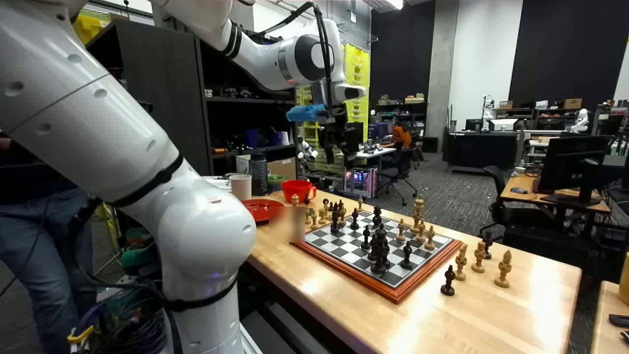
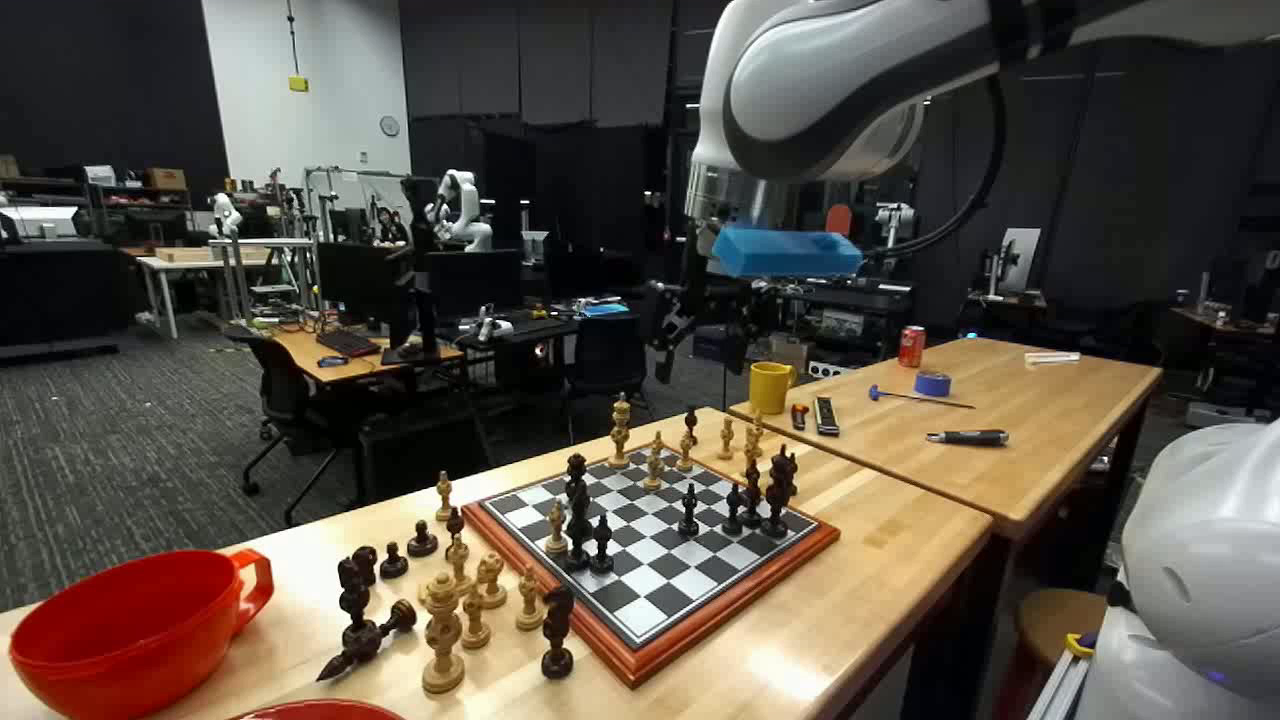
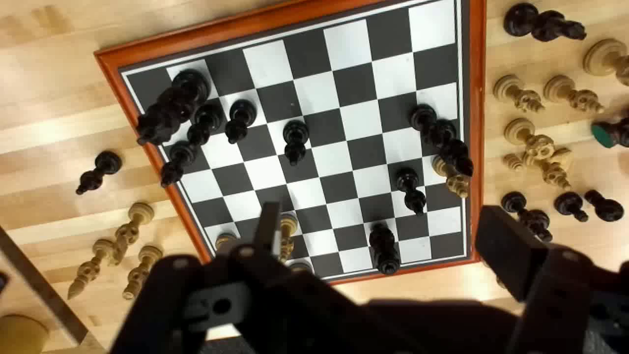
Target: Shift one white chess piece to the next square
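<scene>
The chessboard (image 1: 354,275) has a red-brown wooden rim and stands on the table; it also shows in an exterior view (image 2: 640,662) and the wrist view (image 3: 478,147). The white pieces are light tan wood. On the board, tan pieces stand upright in an exterior view: a tall one (image 2: 620,432), one before it (image 2: 653,465), a short one (image 2: 685,452) and one near dark pieces (image 2: 556,527). In the wrist view, one tan piece (image 3: 288,231) is partly hidden by the left finger. My gripper (image 2: 700,358) is open and empty, high above the board; its fingers (image 3: 388,238) are wide apart.
Several dark pieces (image 2: 689,512) stand among the tan ones. Loose pieces stand or lie beside the board on two sides (image 1: 503,269) (image 2: 443,640). A red cup (image 2: 130,630) and red plate (image 1: 256,210) are on the table. A yellow mug (image 2: 768,388) stands on an adjoining table.
</scene>
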`<state>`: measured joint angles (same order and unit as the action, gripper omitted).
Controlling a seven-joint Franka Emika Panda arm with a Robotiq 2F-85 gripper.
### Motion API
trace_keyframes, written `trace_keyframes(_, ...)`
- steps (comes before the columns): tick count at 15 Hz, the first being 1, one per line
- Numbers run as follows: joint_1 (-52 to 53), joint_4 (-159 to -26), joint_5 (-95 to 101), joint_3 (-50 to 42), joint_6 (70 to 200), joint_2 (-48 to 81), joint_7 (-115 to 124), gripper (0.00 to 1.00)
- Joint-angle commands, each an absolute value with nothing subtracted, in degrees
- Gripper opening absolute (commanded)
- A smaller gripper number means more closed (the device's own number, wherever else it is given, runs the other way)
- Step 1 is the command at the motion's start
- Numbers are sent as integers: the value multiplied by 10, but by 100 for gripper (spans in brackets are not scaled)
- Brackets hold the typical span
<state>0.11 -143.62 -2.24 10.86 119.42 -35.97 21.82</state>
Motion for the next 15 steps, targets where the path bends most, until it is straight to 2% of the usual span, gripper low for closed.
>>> trace_keyframes(1,3,-1435,-21,106,1192,-359,219,100)
trace_keyframes(8,3,-1426,-20,102,1190,-347,209,100)
trace_keyframes(15,-3,-1333,-10,51,1217,-185,107,100)
